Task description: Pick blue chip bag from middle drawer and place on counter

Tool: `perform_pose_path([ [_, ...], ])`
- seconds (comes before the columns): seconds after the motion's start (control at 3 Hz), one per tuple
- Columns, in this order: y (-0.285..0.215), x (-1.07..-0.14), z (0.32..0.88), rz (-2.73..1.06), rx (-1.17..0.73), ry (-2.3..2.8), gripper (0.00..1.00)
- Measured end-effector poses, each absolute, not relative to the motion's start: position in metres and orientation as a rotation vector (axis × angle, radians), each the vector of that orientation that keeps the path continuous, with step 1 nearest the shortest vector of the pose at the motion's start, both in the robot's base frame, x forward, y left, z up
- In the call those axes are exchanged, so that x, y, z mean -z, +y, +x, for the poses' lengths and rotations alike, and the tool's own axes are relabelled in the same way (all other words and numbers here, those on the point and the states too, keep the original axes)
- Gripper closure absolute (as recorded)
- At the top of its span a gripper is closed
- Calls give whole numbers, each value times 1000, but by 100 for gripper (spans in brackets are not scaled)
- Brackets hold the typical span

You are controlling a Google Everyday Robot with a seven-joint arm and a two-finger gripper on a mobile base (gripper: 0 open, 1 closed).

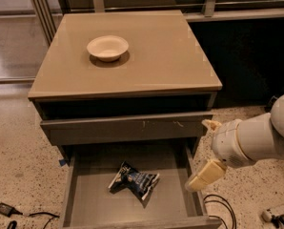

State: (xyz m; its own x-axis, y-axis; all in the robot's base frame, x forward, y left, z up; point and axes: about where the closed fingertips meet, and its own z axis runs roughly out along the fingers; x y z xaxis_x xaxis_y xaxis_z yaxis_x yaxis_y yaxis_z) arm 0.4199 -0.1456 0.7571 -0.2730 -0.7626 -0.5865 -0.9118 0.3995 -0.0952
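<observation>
Pulled out wide to expose the blue chip bag (pixel 134 181), crumpled mid-floor in the middle drawer (pixel 89 202). Poised just above that drawer's right wall: the gripper (pixel 200 152), fingers apart and empty, likely lining up a reach leftward. Farther back, only a bowl (pixel 107 47) on the counter (pixel 166 56), leaving room for set-down.

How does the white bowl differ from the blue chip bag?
The bowl is pale, round and upright on the counter; the blue chip bag is dark, crumpled and lies flat in the open middle drawer. Both are small and untouched; the claw hovers open by the drawer's right wall.
</observation>
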Motion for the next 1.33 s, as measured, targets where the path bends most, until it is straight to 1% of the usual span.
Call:
perform_pose_path([
  [0.33, -136, -754, 418, -1426, -371, 2063, 0],
  [1.0, -77, -702, 425, -1445, -458, 1967, 0],
  [1.33, -60, -672, 428, -1431, -476, 1947, 0],
])
